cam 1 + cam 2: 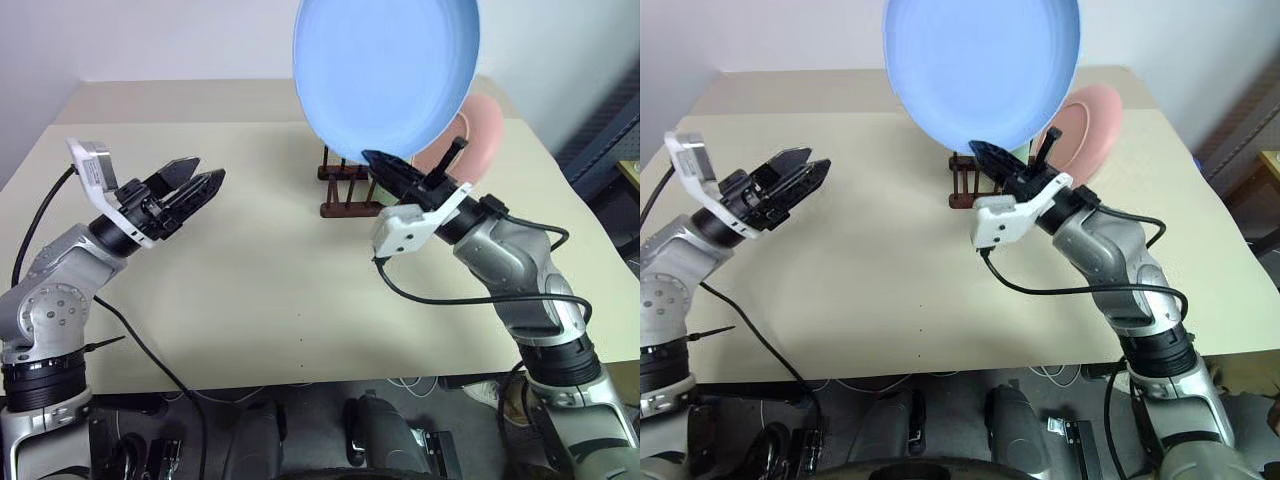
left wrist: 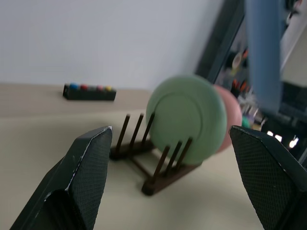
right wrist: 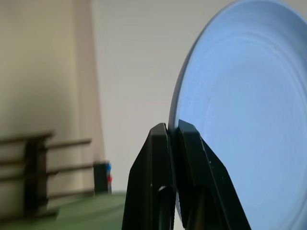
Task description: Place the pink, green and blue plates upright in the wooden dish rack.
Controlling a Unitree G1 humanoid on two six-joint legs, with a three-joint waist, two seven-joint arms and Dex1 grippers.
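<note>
My right gripper is shut on the lower rim of the blue plate and holds it upright in the air, just above and in front of the wooden dish rack. The pinch on the blue plate's rim is seen close up in the right wrist view. The green plate stands upright between the rack's pegs, with the pink plate upright right behind it. My left gripper is open and holds nothing, out to the left of the rack and above the table.
The beige table carries the rack near its far middle. A small black box with coloured buttons lies at the table's back edge. Black cables hang from both arms over the near edge.
</note>
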